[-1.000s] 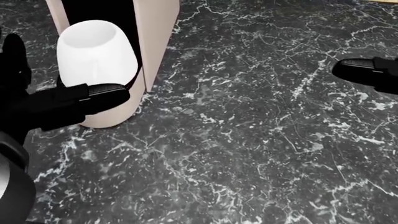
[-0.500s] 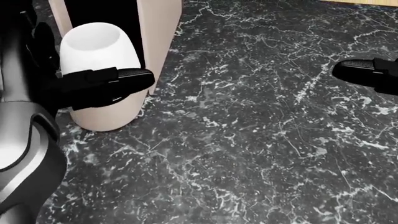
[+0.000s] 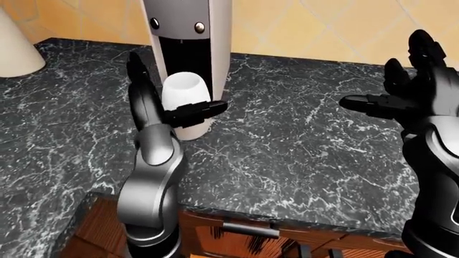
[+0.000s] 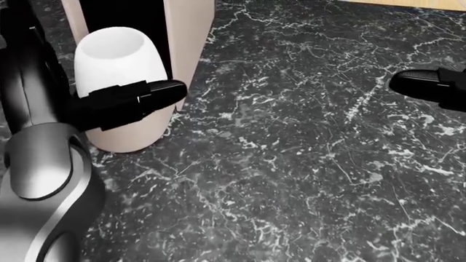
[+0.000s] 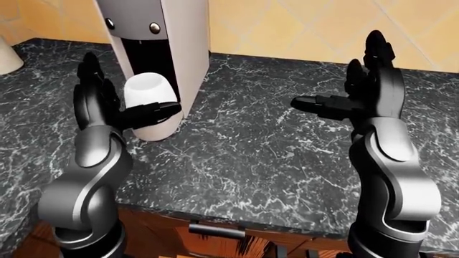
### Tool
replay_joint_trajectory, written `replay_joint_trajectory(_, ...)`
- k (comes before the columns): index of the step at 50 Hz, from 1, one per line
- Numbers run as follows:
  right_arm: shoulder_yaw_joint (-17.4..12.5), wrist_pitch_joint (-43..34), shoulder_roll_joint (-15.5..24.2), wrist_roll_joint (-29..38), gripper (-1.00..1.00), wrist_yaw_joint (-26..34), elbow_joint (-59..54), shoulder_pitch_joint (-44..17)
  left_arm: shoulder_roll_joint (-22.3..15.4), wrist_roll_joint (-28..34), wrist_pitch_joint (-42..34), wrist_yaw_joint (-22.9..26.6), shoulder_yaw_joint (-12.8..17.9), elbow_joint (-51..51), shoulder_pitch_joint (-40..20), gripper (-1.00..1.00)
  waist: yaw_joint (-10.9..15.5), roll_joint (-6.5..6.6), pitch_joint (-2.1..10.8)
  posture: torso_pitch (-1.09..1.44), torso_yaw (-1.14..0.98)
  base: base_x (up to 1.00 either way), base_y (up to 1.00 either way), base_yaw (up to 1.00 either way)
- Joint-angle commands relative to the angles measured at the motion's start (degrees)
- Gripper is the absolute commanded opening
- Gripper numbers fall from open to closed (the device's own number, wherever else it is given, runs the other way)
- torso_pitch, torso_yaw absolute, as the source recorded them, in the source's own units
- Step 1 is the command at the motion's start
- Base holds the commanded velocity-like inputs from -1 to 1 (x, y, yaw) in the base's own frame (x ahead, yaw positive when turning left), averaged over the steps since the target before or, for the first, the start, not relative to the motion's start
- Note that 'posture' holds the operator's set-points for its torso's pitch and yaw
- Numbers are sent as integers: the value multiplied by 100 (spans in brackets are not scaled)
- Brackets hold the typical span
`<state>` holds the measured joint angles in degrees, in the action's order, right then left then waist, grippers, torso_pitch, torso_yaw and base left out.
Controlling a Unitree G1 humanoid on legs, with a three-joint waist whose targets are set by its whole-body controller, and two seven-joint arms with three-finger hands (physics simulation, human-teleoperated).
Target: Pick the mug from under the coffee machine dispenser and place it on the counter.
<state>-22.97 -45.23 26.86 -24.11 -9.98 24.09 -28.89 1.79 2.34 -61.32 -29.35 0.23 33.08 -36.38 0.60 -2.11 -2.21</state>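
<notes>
A white mug (image 4: 115, 59) stands on the drip base under the dispenser of the beige coffee machine (image 3: 188, 24), at the upper left of the head view. My left hand (image 5: 133, 86) is open about the mug. Its thumb (image 4: 142, 97) lies across the mug's near side, and its fingers (image 3: 138, 72) stand upright to the mug's left. Whether they touch the mug I cannot tell. My right hand (image 5: 337, 70) is open and empty, raised above the black marble counter (image 4: 306, 164) far to the right of the mug.
A cream rounded object (image 3: 14, 51) sits at the top left of the left-eye view. Yellow tiled wall (image 5: 287, 27) runs behind the counter. Wooden cabinet fronts with a dark handle (image 3: 247, 230) lie below the counter's near edge.
My left arm has pushed further into the head view and its thumb has slid right and up across the mug. The mug and the right hand stay where they were.
</notes>
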Motion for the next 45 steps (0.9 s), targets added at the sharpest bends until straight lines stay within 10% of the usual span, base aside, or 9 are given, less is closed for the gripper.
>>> replay_joint_trajectory(1, -69, 169, 93, 12, 100, 1, 155, -147, 19, 81, 281, -21, -8, 22, -126, 100, 2, -29, 123, 0, 0, 0, 0, 0)
replay_joint_trajectory(6, -67, 170, 90, 10, 100, 1, 158, -146, 76, 101, 422, -84, 3, -97, -65, 100, 4, -35, 133, 0, 0, 0, 0, 0)
replay_joint_trajectory(10, -70, 178, 90, 9, 100, 4, 146, -143, 113, 98, 458, -135, -16, -122, -15, 13, 3, -40, 133, 0, 0, 0, 0, 0)
replay_joint_trajectory(15, -69, 179, 90, 8, 100, 0, 145, -143, 133, 112, 468, -171, -46, -112, 8, -36, 4, -39, 134, 0, 0, 0, 0, 0)
replay_joint_trajectory(27, -80, 174, 99, -7, 100, -8, 146, -147, 144, 148, 428, -171, -63, -66, 22, -97, 10, -39, 148, 0, 0, 0, 0, 0)
replay_joint_trajectory(45, -88, 121, 116, -33, 100, -28, 184, -162, 154, 249, -283, -14, -111, 528, -342, -100, -1, -37, 128, 0, 0, 0, 0, 0)
